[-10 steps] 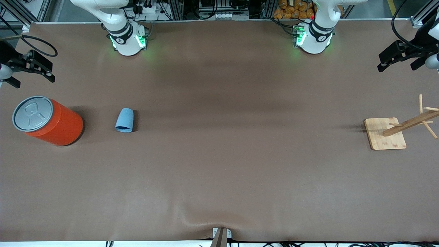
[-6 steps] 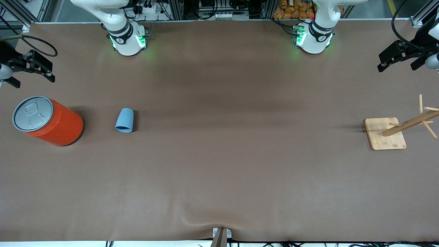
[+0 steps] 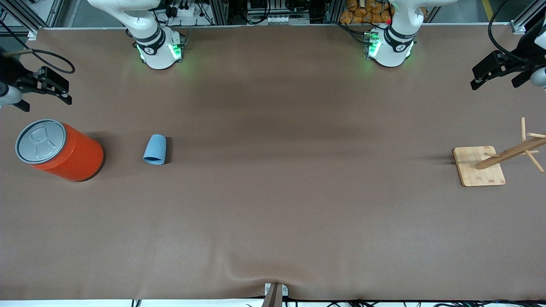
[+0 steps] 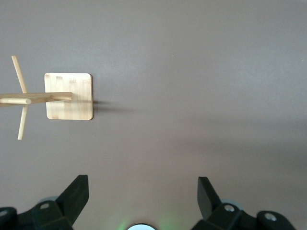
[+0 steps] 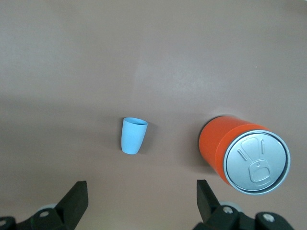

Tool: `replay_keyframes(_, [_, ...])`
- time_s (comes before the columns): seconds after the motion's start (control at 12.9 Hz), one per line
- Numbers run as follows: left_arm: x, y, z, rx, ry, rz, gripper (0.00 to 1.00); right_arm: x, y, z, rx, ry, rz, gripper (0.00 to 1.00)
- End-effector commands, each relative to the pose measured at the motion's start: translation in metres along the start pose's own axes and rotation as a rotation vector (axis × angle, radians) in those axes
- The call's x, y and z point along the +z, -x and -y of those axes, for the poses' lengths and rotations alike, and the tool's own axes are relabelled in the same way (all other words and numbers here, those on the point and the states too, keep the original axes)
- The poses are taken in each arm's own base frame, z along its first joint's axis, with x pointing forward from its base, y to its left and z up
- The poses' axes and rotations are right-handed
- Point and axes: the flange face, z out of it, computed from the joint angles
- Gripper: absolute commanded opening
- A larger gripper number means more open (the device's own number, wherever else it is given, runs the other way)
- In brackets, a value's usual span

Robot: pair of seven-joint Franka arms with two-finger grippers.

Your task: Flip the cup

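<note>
I see right gripper point(image 3: 47, 87) wide open, empty, above the table near the orange-red can point(image 3: 59, 150) | light-blue cup point(image 3: 155, 149) lying sideways, well apart | left gripper point(image 3: 497, 70) wide open, empty, waiting.

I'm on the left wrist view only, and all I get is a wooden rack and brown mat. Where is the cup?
Observer: The cup is toward the right arm's end of the table, beside the orange-red canister and apart from it.
Operator: Upright or down?
Observer: Down. It lies on its side, with its mouth facing the front camera.
Operator: My left gripper waits open in the air near the wooden rack. Is the right one on the cup?
Observer: No. The right gripper is open and empty, up in the air at the canister's end of the table, clear of the cup.
</note>
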Motion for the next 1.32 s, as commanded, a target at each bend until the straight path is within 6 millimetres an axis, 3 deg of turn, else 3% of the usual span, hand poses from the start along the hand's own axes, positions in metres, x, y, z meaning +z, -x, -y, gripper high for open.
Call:
replay_keyframes(0.0, [-0.002,-0.001,0.001,0.012,-0.004,0.006,1.00,0.042,-0.025,-0.005,-0.024,0.001,0.065,1.00])
replay_keyframes(0.08, [-0.003,-0.001,0.001,0.012,-0.002,0.007,1.00,0.056,-0.033,-0.007,-0.025,-0.005,0.087,1.00])
replay_keyframes(0.23, [-0.002,-0.001,0.002,0.010,-0.004,0.008,1.00,0.114,-0.051,-0.014,-0.013,-0.040,0.197,1.00])
replay_keyframes(0.47, [-0.002,-0.001,0.001,0.015,-0.002,0.008,1.00,0.176,-0.054,-0.010,0.073,-0.064,0.236,1.00])
replay_keyframes(0.7, [-0.002,-0.001,0.001,0.016,-0.002,0.008,1.00,0.261,-0.028,-0.002,0.168,-0.123,0.246,1.00])
replay_keyframes(1.09, [-0.002,-0.001,0.001,0.016,-0.002,0.008,1.00,0.341,0.014,0.030,0.143,-0.098,0.167,1.00])
replay_keyframes(1.24, [-0.001,-0.001,0.001,0.016,-0.002,0.008,1.00,0.358,0.019,0.041,0.126,-0.092,0.146,1.00])
